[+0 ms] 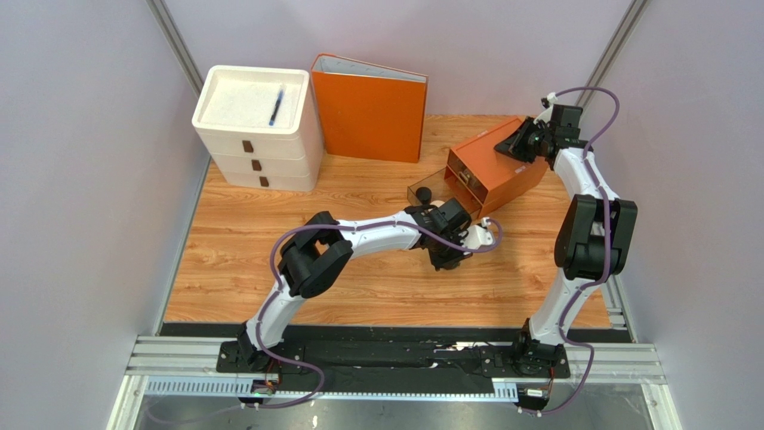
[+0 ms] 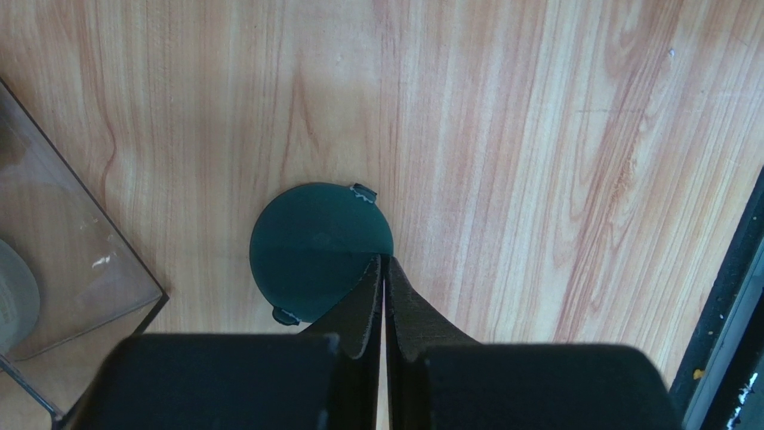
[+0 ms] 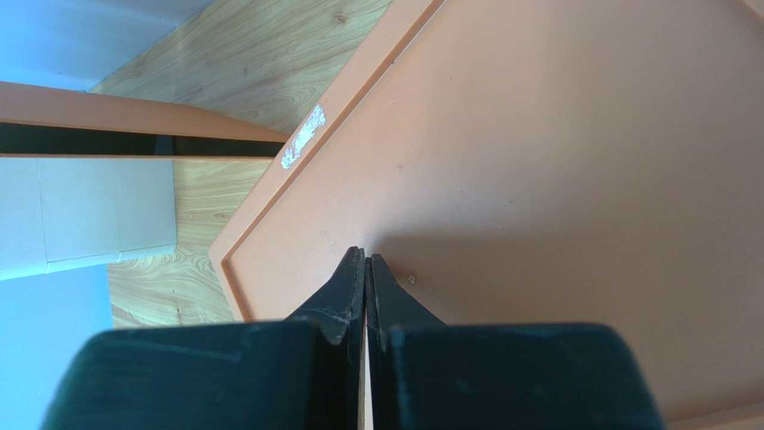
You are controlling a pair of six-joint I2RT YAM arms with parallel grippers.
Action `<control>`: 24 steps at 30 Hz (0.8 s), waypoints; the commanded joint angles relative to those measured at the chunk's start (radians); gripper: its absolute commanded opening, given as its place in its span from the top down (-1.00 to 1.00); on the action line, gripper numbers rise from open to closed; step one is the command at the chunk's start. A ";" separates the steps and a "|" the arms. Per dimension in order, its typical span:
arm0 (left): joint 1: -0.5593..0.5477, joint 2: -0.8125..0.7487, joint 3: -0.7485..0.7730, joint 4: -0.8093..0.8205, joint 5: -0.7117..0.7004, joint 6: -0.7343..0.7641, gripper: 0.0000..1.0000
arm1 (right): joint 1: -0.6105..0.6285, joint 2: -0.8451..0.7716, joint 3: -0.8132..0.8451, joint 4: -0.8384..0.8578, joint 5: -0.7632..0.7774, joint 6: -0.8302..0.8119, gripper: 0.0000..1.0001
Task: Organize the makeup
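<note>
Left gripper (image 2: 384, 269) is hovering low over the table (image 2: 556, 134), its fingers pressed together with barely a sliver between them. The tips are lying right at the rim of the compact (image 2: 309, 246), on its 4 o'clock edge in the wrist view. The compact is lying flat on the wood, and nothing is showing it lifted or pinched, so I'm reading those fingers as closed on nothing.

Just off its 9 o'clock side, the clear drawer (image 2: 67, 260) is standing pulled out of the box (image 1: 502, 166), with the pot (image 1: 426, 193) sitting inside. Farther out, at 2 o'clock in the top view, the right gripper (image 3: 366, 260) is resting its closed tips on the box's top, holding nothing and seemingly bracing it.

I'm judging the step in hand as getting the compact into that drawer. The next move is calling for reopening, straddling the disc's rim and pinching properly, since the drawer wall is standing between disc and drawer and a lift is looking necessary.
</note>
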 commanded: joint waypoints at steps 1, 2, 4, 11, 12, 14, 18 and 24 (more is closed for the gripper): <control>-0.031 -0.076 -0.179 -0.074 0.056 0.003 1.00 | 0.026 0.154 -0.111 -0.338 0.115 -0.063 1.00; -0.031 -0.101 -0.200 -0.055 0.050 0.000 1.00 | 0.026 0.153 -0.111 -0.338 0.115 -0.063 1.00; -0.031 -0.177 -0.242 -0.044 0.012 -0.001 1.00 | 0.028 0.154 -0.111 -0.337 0.115 -0.063 1.00; -0.018 -0.297 -0.178 -0.041 -0.088 -0.012 1.00 | 0.026 0.157 -0.114 -0.335 0.109 -0.060 1.00; -0.017 -0.302 -0.155 -0.043 -0.097 -0.013 1.00 | 0.028 0.157 -0.114 -0.337 0.110 -0.060 1.00; -0.018 -0.302 -0.130 -0.041 -0.114 -0.013 1.00 | 0.026 0.157 -0.114 -0.335 0.107 -0.060 1.00; -0.012 -0.272 -0.069 -0.069 -0.121 -0.026 0.65 | 0.026 0.159 -0.113 -0.335 0.106 -0.060 1.00; -0.012 -0.256 -0.136 -0.070 -0.098 -0.007 -0.99 | 0.026 0.159 -0.111 -0.335 0.107 -0.060 1.00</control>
